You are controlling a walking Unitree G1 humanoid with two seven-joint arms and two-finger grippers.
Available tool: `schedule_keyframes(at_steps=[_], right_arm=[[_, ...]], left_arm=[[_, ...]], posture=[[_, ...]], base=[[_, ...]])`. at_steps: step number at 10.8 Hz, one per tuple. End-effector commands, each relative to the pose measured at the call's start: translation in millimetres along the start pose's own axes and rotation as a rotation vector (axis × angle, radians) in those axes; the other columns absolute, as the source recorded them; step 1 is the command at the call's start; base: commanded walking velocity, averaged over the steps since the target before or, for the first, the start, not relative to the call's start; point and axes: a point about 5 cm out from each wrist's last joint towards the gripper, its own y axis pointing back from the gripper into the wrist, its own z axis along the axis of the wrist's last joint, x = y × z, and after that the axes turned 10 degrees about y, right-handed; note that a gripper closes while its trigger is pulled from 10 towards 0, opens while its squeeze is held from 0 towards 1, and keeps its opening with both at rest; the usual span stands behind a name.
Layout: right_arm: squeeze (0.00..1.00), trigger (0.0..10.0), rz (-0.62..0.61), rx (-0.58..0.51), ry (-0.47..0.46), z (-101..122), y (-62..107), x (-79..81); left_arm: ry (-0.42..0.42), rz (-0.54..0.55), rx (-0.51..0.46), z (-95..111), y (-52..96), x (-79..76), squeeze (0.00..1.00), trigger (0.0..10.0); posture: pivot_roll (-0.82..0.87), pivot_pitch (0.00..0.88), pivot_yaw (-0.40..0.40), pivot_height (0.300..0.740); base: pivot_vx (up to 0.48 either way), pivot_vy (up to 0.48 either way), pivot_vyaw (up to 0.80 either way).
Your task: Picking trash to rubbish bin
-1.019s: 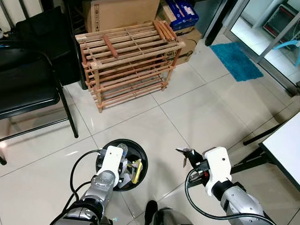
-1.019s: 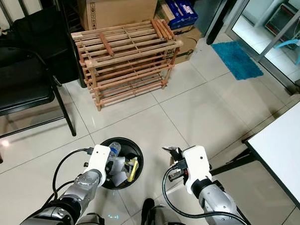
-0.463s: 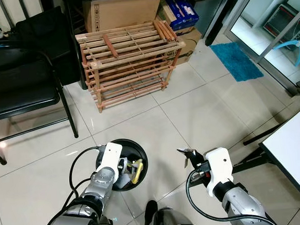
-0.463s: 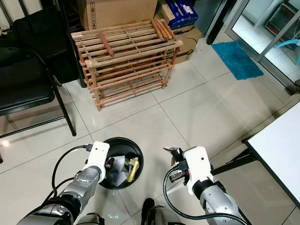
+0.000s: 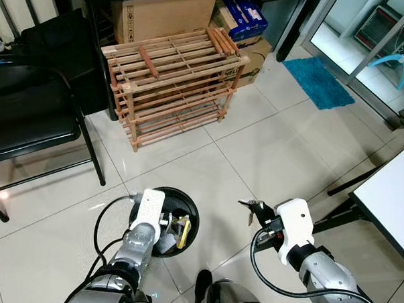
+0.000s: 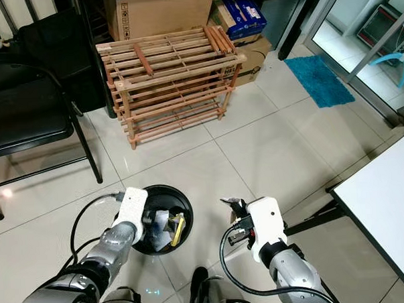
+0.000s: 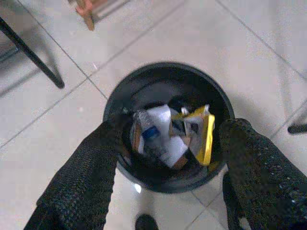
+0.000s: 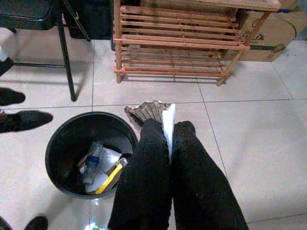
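A round black rubbish bin (image 5: 189,207) stands on the tiled floor just before me. My left gripper (image 7: 168,158) hovers open right above it, fingers (image 7: 91,167) spread to either side of the opening with nothing between them. Inside the bin (image 7: 168,69) lie a clear plastic bottle (image 7: 144,136), white paper and a yellow wrapper (image 7: 207,139). My right gripper (image 5: 250,208) hangs to the right of the bin, a little above the floor. It is shut on a crumpled piece of paper trash (image 8: 153,111) that sticks out past its tips.
A wooden shoe rack (image 5: 172,79) stands beyond the bin, with cardboard boxes (image 5: 162,15) behind it. A black folding chair (image 5: 26,119) is at the left. At the right are a white table corner (image 5: 392,203) and its dark legs (image 5: 339,216). Dark shoes (image 8: 26,120) lie near the bin.
The clear bottle seen at the left gripper's tips over the bin a second ago now lies inside the bin. The left wrist has moved slightly forward. The right arm has not moved.
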Motion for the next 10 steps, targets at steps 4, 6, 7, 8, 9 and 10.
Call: schedule_keyframes(at_steps=[4,6,7,8,9,10], right_arm=[[0.00,10.0,0.013,0.029,0.031,-12.3,-12.1,-10.0],[0.00,10.0,0.021,0.028,0.045,-14.4,-25.8,-15.2],[0.00,10.0,0.030,0.027,0.053,-16.1,-36.2,-17.5],[0.00,10.0,0.041,0.034,0.060,-18.6,-42.8,-18.2],[0.00,10.0,0.055,0.044,0.063,-21.8,-49.8,-18.3],[0.00,10.0,0.062,0.051,0.064,-23.6,-52.9,-17.8]], left_arm=[[0.066,0.014,-0.044,-5.4,7.2,2.9,1.00,10.0],[0.056,-0.005,-0.065,-0.7,14.6,2.9,1.00,10.0],[0.061,-0.029,-0.094,6.8,23.3,1.8,1.00,10.0],[0.064,-0.039,-0.102,11.0,29.2,1.8,1.00,10.0],[0.063,-0.051,-0.111,15.7,36.6,1.7,1.00,10.0],[0.063,-0.057,-0.115,17.3,39.3,1.7,1.00,10.0]], posture=[[0.23,0.257,-0.213,0.740],[0.29,0.269,-0.210,0.740],[0.30,0.275,-0.207,0.740],[0.34,0.288,-0.204,0.740],[0.35,0.293,-0.203,0.740],[0.36,0.299,-0.202,0.740]], base=[[0.000,0.000,0.00],[0.000,0.000,0.00],[0.000,0.000,0.00],[0.000,0.000,0.00],[0.000,0.000,0.00],[0.000,0.000,0.00]])
